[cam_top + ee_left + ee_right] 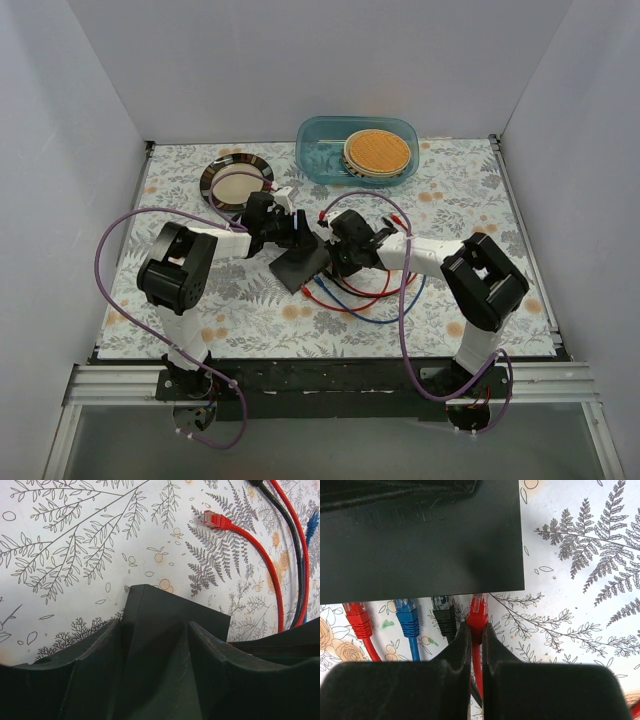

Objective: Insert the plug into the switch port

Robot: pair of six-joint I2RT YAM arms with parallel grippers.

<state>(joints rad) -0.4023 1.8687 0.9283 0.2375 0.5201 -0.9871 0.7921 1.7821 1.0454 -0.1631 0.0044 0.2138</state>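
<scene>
The flat dark grey switch box is tilted at the table's middle. My left gripper is closing on it, with the fingers on either side of the box. My right gripper is shut on a red plug. The jaws pinch its boot in the right wrist view, where the gripper is seen from behind. The plug's clear tip reaches the near edge of the box. The port itself is hidden, so I cannot tell whether the tip is inside it.
A second red plug, a blue plug and a black plug lie side by side left of the held one. Cables loop on the cloth. Another loose red plug lies beyond the box. A round plate and a blue-green tub stand behind.
</scene>
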